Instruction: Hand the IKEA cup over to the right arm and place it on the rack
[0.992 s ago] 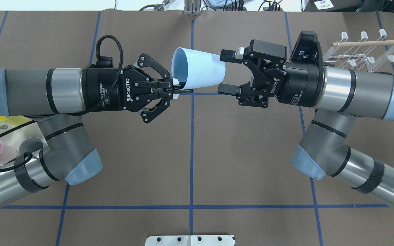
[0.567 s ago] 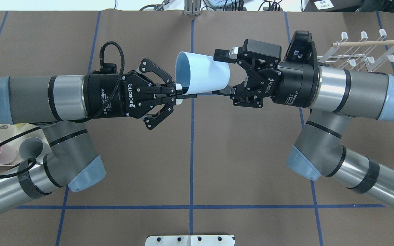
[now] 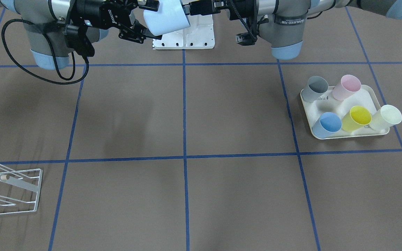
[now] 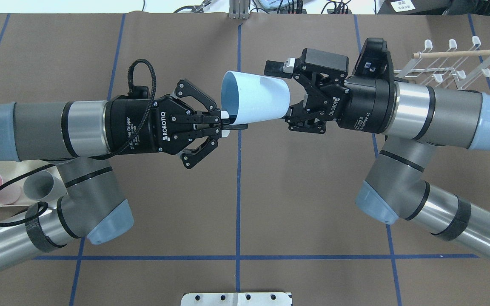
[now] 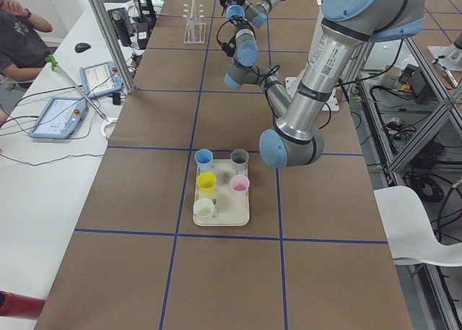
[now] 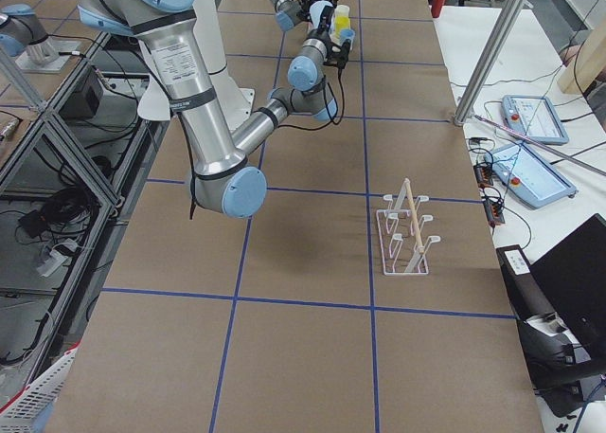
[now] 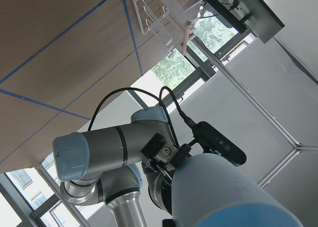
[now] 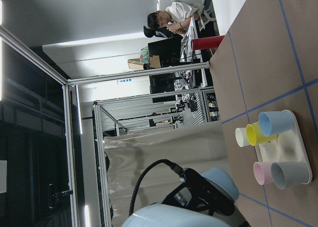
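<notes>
Cup (image 4: 253, 100) deeper inside right gripper (image 4: 280, 89) (airborne)

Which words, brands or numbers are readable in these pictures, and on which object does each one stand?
"ROBOTIQ": white letters on the left claw, in the overhead view.
"ROBOTIQ": on the right claw, upside down in that view.
"2F Adaptive Gripper": small print on the left claw's black body, partly covered.
Too blurred to read: the small print on the tray and the lettering on the left arm.
</notes>
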Controlling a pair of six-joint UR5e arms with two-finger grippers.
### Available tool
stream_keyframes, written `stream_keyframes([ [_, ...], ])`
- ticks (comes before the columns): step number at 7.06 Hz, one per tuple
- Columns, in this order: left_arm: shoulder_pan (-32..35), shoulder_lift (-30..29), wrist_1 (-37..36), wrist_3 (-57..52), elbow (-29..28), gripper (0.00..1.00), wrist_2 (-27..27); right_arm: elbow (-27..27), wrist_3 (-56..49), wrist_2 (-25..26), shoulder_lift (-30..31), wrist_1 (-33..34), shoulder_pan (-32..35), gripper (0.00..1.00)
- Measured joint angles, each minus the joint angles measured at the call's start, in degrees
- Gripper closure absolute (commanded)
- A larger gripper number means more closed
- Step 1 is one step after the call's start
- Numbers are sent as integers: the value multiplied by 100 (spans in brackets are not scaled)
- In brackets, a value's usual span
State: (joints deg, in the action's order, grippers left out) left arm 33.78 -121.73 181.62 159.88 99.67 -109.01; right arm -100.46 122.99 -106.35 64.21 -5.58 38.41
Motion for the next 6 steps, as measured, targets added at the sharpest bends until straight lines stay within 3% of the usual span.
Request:
stream_keyframes([
  [2, -2, 0, 48, 3, -5, 100, 29, 0, -3, 0, 2, -12, 0, 34],
  [3, -3, 1, 58, 4, -4, 88, 72, -6, -3, 2, 0, -17, 1, 46],
  [5, -8, 19, 80, -13, -13, 0, 106, -15, 1, 1, -5, -34, 0, 65],
  [6, -8, 47, 84, -42, -7, 0, 108, -19, -1, 8, -5, -43, 0, 68],
])
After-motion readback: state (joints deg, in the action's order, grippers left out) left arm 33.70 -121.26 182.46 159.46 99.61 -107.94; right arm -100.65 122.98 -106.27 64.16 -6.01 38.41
